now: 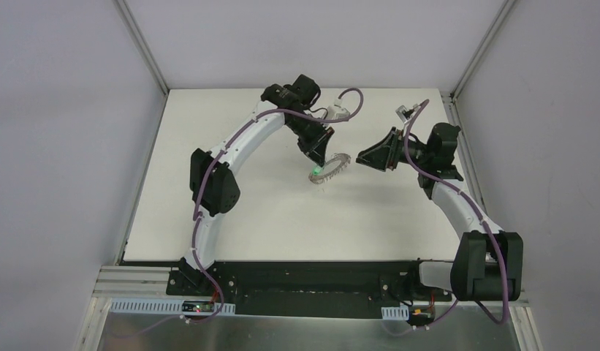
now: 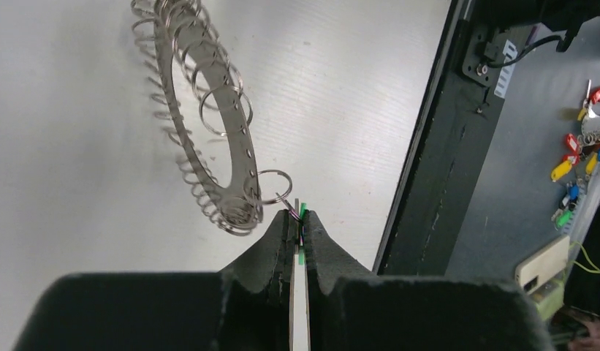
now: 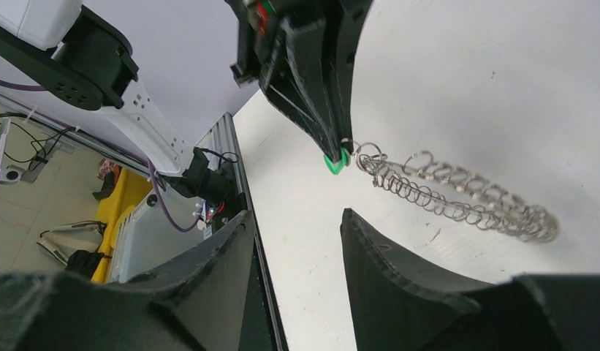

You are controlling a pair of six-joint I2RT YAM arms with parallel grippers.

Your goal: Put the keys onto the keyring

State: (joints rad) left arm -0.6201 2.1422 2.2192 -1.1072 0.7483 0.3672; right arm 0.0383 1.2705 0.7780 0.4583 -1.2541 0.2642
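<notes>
The left tool (image 2: 298, 218) is clenched on the tiny silver key with a bright green plastic head (image 3: 333, 162), which shows between its fingertips. The flat grey metal ring fringed with small wire loops (image 2: 238, 168) is just ahead of these fingertips, one loop touching the key, above the white counter (image 3: 465, 73). The right tool (image 3: 295, 213) is released and grasps nothing; the ring is ahead of it, apart.

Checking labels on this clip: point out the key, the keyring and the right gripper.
key (image 3: 333, 162), right wrist view, on its green head.
keyring (image 2: 234, 175), left wrist view, on the flat metal band.
right gripper (image 3: 295, 219), right wrist view, midway between its open fingertips.
</notes>
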